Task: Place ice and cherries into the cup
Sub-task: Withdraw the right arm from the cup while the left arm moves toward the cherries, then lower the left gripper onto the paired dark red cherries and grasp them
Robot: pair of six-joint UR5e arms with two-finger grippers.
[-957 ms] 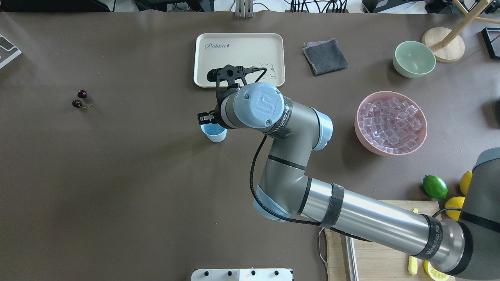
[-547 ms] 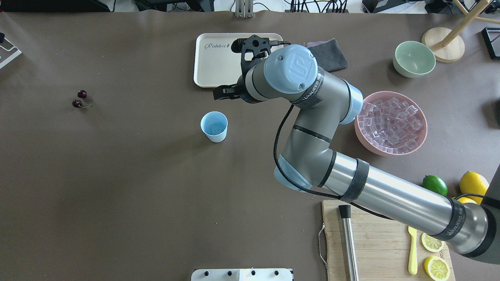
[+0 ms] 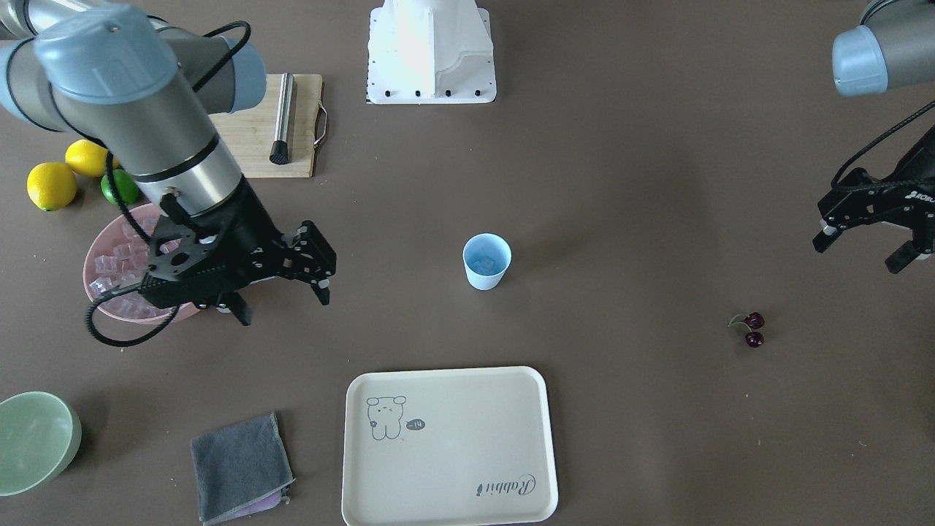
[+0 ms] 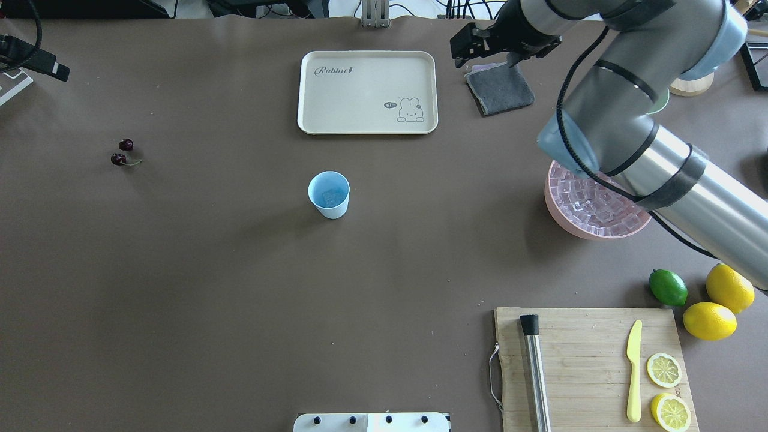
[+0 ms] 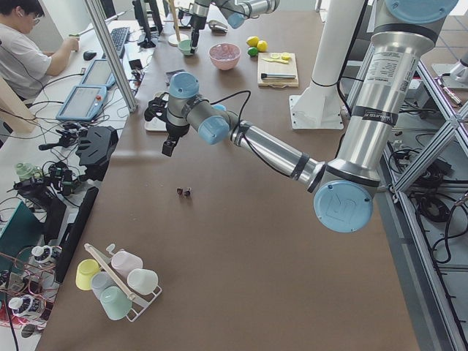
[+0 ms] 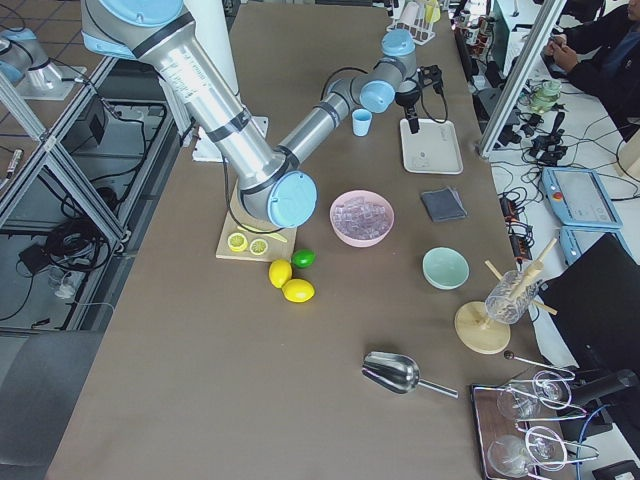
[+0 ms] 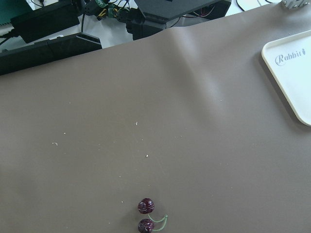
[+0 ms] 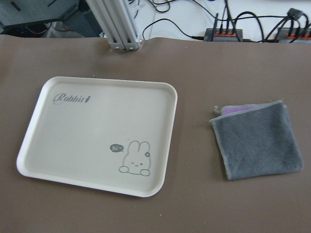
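The pale blue cup (image 4: pixel 329 194) stands upright mid-table, also in the front view (image 3: pixel 486 261), with a clear ice cube (image 4: pixel 329 196) or so showing inside. More ice (image 4: pixel 591 207) fills the pink bowl (image 4: pixel 561 225). The cherries (image 4: pixel 123 153) lie on the table far to the left, on the right in the front view (image 3: pixel 751 330) and low in the left wrist view (image 7: pixel 146 216). My right gripper (image 3: pixel 283 307) is open and empty, in the air between the pink bowl and the tray. My left gripper (image 3: pixel 856 257) is open and empty, raised beside the cherries.
A cream tray (image 4: pixel 367 91) and a grey cloth (image 4: pixel 499 90) lie at the far side. A pale green bowl (image 3: pixel 36 438) stands beyond the pink bowl. A cutting board (image 4: pixel 588 366) with a knife, lemon slices and a metal rod, a lime (image 4: pixel 668 287) and lemons (image 4: pixel 729 288) are near right.
My right arm has swung from over the cup to the right and far side, its gripper now above the cloth's edge. The left gripper has come into view at the left edge.
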